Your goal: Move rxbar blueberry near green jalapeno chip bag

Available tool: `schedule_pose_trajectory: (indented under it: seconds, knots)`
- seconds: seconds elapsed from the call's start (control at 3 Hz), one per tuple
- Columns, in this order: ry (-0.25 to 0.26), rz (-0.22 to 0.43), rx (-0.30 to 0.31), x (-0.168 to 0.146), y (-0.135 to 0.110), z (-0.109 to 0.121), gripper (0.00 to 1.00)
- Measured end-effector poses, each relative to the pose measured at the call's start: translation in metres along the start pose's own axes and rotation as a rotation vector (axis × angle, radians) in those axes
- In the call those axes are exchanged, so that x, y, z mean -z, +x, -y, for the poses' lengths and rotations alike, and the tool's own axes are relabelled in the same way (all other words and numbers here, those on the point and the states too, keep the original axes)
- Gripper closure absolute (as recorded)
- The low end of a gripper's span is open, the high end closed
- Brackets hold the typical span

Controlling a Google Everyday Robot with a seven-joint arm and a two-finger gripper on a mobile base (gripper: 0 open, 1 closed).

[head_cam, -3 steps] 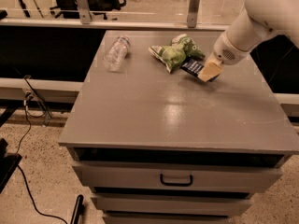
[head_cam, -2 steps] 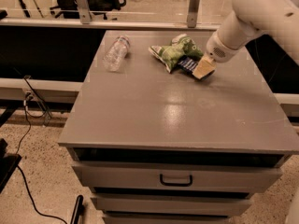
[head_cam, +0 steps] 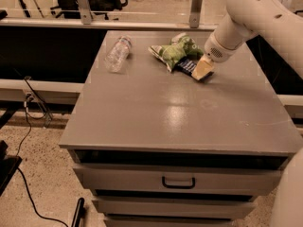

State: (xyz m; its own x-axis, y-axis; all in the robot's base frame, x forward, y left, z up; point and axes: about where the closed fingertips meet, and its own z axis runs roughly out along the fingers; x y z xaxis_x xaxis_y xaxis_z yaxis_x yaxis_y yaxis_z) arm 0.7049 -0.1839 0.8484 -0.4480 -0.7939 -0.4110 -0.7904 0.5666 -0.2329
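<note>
The green jalapeno chip bag lies crumpled at the back middle of the grey cabinet top. The rxbar blueberry, dark navy, lies flat against the bag's right front side. My gripper comes down from the white arm at the upper right. Its tan fingers sit at the bar's right end, low over the top.
A clear plastic bottle lies on its side at the back left of the top. A drawer with a dark handle is below the front edge. A black cable runs on the floor at the left.
The arm and gripper have shifted slightly left toward the chip bag, carrying the navy bar closer against the bag's right side.
</note>
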Motion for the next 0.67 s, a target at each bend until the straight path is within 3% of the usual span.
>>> schedule_pose_trajectory:
  seconds: [0.33, 0.67]
  knots:
    - [-0.003, -0.009, -0.012, -0.0034, 0.0046, 0.0027, 0.13]
    - [-0.013, -0.017, -0.009, 0.0008, 0.0119, 0.0045, 0.00]
